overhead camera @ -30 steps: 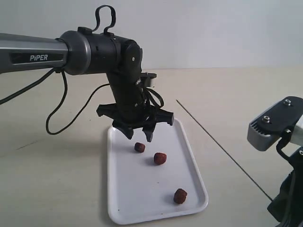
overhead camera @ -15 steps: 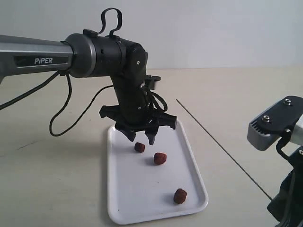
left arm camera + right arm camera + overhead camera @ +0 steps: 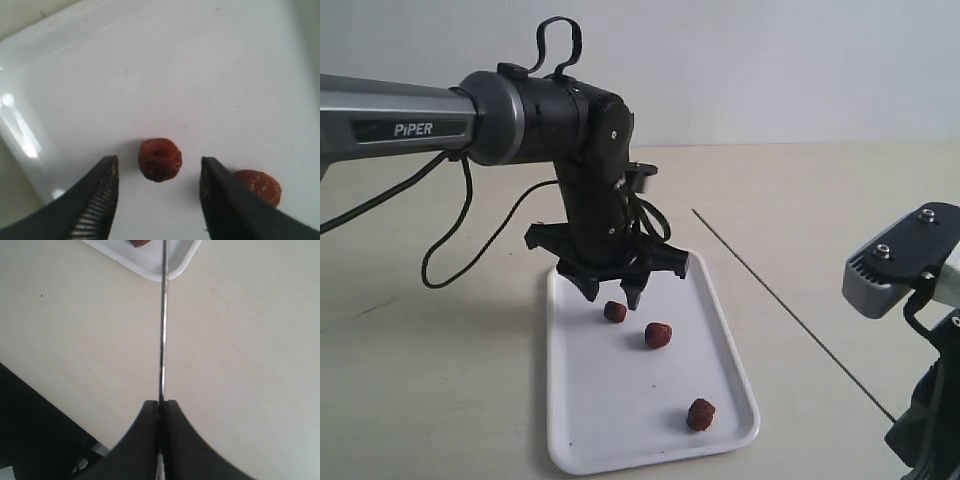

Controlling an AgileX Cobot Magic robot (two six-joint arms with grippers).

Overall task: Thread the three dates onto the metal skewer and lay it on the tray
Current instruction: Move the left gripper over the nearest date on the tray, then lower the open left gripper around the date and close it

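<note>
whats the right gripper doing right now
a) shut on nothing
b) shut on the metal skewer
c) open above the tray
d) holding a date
b: in the right wrist view the right gripper has its jaws pressed together on the metal skewer, which runs out from between them toward a corner of the tray.

The tray (image 3: 620,420) is plain glossy white with a few tiny dark specks. The three dates (image 3: 658,335) are dark reddish-brown, their wrinkled skin glinting orange. The skewer (image 3: 790,312) is dull grey. The left gripper (image 3: 612,297) is matt black, its fingers (image 3: 95,210) finely ribbed on the inner face; the right gripper (image 3: 161,407) is black too. The left arm's tube (image 3: 380,115) is silver-grey, with white "PiPER" lettering on a black band. The table (image 3: 440,380) is pale cream, the wall (image 3: 770,70) bluish-white
</note>
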